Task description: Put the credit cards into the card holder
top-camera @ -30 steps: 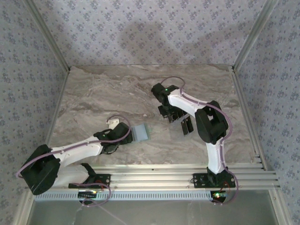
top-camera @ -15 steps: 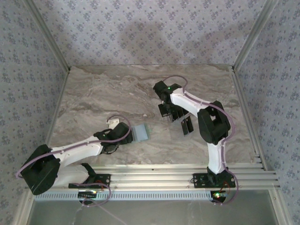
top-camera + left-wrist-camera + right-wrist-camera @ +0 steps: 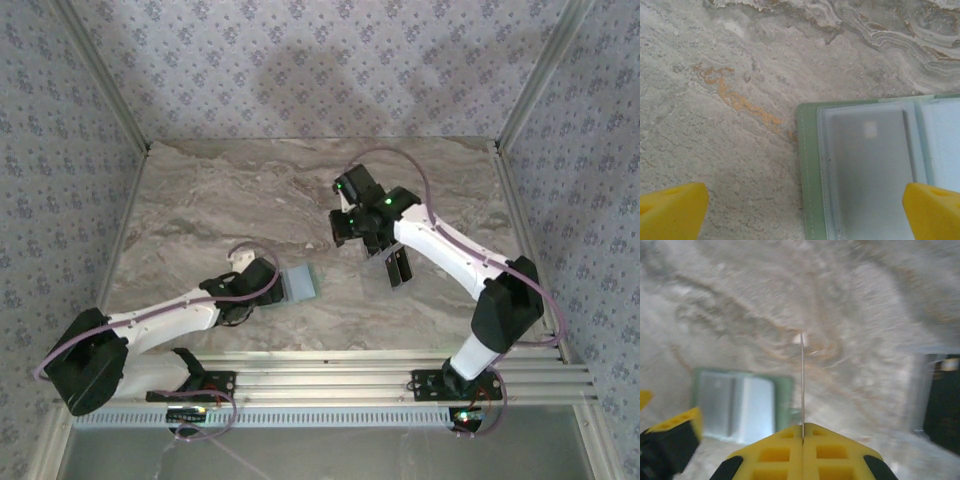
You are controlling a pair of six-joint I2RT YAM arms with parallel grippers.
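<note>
Matt stone-look table (image 3: 220, 200), card holder (image 3: 810, 170) w/ clear plastic

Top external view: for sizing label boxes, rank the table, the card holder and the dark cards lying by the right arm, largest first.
1. table
2. card holder and dark cards: too alike to rank

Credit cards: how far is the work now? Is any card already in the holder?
Nothing looks stored yet: the card holder lies open on the table and its visible clear pocket looks empty. In hand: the right end effector is shut on one credit card, seen edge-on. Remaining: insert it, then the dark cards lying on the table.
</note>
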